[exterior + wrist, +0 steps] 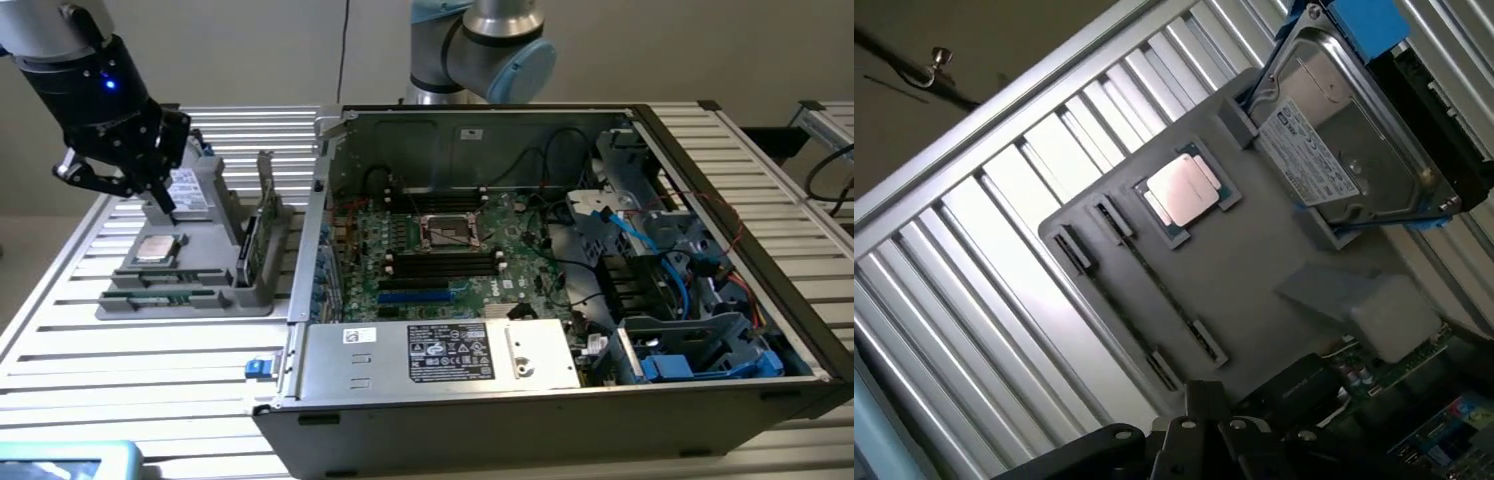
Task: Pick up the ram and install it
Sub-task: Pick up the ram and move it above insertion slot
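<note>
The ram (1154,285) is a slim dark stick standing on edge in the grey parts holder (1254,260), between two pairs of small clips. In the exterior view the ram (163,297) sits at the holder's near end. My gripper (163,205) hangs above the holder (200,285), over its far part near the silver processor chip (158,248), well clear of the ram. Its fingertips (1204,395) look pressed together, shut with nothing between them. The open computer case (534,250) holds the motherboard with its long black memory slots (441,262).
A hard drive (1344,140) in a blue frame lies at one end of the holder. An upright green card with a metal bracket (254,245) stands in the holder, on the side next to the case. The slatted metal table (80,330) surrounds everything. Cables and drive cages crowd the case on the exterior view's right.
</note>
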